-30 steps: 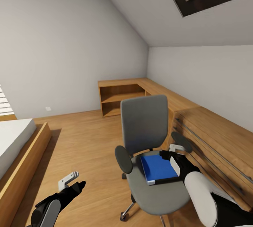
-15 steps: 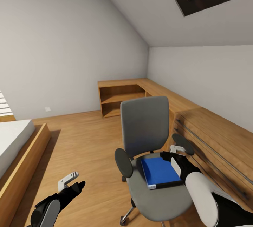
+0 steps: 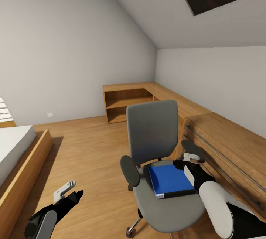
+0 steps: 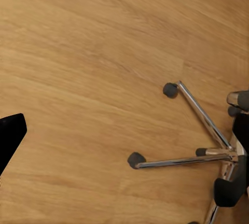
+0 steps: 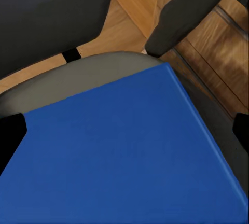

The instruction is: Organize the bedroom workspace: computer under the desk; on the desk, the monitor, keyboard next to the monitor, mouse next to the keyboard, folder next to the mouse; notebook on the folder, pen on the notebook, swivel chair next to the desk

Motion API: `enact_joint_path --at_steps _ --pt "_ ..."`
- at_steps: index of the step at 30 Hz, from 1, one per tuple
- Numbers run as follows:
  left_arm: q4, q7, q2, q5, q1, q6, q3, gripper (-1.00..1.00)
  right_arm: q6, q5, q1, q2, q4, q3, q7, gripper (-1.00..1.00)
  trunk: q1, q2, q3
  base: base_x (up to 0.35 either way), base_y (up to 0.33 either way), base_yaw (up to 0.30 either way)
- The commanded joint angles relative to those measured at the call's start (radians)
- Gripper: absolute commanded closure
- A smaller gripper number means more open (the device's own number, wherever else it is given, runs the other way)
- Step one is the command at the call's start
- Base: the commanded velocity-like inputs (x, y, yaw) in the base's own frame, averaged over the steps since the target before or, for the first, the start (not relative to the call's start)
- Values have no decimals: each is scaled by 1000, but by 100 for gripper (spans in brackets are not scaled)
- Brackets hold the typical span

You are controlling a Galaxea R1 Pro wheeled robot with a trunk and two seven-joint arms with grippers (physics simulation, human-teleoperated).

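Observation:
The swivel chair [image 3: 152,130] stands in front of me on the wood floor, grey back upright, seat turned toward me. The bright blue folder [image 3: 170,180] lies flat on its seat. My right gripper [image 3: 187,162] hovers at the folder's far right corner, just inside the chair's right armrest [image 3: 193,146]. In the right wrist view the right gripper [image 5: 126,133] is open, its fingertips wide apart over the folder [image 5: 129,167]. My left gripper [image 3: 68,191] hangs low over the floor to the chair's left, open and empty. The left wrist view looks at the chair's chrome base [image 4: 205,128].
A low oak shelving unit [image 3: 127,102] runs along the back wall and turns down the right side into a drawer unit [image 3: 229,146] close behind the chair. A bed [image 3: 14,146] in a wooden frame sits at the left. Bare floor [image 3: 88,150] lies between.
My left gripper has shifted slightly to the left. The right gripper has edged slightly right along the folder's corner. The chair and folder stay put.

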Motion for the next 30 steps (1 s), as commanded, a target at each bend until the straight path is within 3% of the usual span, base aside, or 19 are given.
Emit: enact_joint_path --at_steps 1,10,30 --pt "-1 8 -1 11 -1 3 4 -100 5 10 -1 -4 -1 -9 0 -100 4 -8 -4 0 0 0" --pt "-3 8 -2 11 -1 2 8 -100 6 10 -1 -19 -1 -13 0 -100 38 -71 -32 0 0 0" --pt "-3 8 -2 11 -1 2 8 -100 7 9 -1 -22 -1 -13 1 -100 115 -211 -95 0 0 0"
